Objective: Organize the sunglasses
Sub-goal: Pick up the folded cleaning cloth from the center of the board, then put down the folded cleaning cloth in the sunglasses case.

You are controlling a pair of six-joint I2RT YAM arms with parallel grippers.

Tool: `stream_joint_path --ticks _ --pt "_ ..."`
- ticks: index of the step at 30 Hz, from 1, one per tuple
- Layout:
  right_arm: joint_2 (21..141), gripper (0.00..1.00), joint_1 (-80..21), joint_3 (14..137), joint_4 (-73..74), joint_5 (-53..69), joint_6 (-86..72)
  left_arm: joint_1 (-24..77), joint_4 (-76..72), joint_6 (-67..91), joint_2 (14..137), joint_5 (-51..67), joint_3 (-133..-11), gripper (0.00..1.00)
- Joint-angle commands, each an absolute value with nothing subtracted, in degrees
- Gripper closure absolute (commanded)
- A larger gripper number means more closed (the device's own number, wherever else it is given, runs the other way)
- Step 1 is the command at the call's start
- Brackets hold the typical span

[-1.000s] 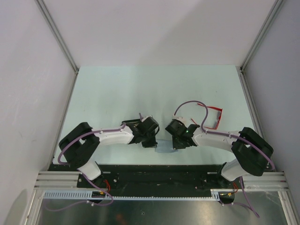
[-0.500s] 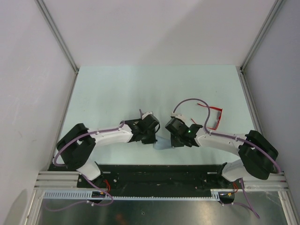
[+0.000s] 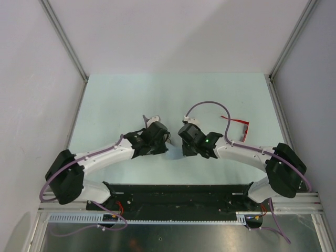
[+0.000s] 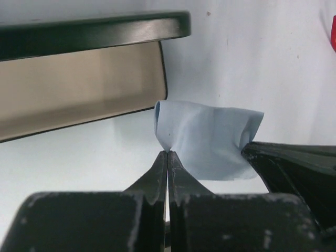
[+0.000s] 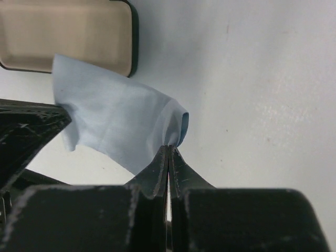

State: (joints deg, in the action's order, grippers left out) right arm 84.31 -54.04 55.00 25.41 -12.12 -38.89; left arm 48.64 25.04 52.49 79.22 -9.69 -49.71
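Observation:
The red-framed sunglasses (image 3: 239,128) lie on the table at the right, apart from both grippers; a red sliver shows at the edge of the left wrist view (image 4: 334,31). My left gripper (image 3: 167,146) (image 4: 167,153) is shut on one corner of a grey-blue cloth (image 4: 210,142). My right gripper (image 3: 182,147) (image 5: 169,147) is shut on the opposite corner of the cloth (image 5: 115,126). The cloth hangs slack between them above the table. The open black case (image 4: 79,100) with a tan lining lies just beyond the cloth, and it also shows in the right wrist view (image 5: 68,37).
The pale table (image 3: 131,100) is fenced by white walls and metal rails at the left, right and back. The arms' black base plate (image 3: 178,191) runs along the near edge. In the top view the case is hidden under the wrists.
Both arms have reached farther from the near edge towards the table's middle, carrying the cloth between them. The grippers stay shut on it. The sunglasses have not moved.

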Motion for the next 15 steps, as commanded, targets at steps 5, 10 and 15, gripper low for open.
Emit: stream_joint_path --ticks 5,10,15 --pt "89.73 1.0 -55.02 60.81 19.87 -11.95 -36.48 43.77 28.3 49.92 73.04 -12.13 -46.93 1.0" --pt "93.25 1.0 -55.11 63.8 17.32 -11.95 -35.33 40.44 30.5 49.66 70.93 -12.66 -46.15 1.0" --pt "97.37 1.0 -55.98 67.58 15.04 -12.3 -34.02 38.41 30.67 48.52 71.37 -13.0 -45.88 1.0"
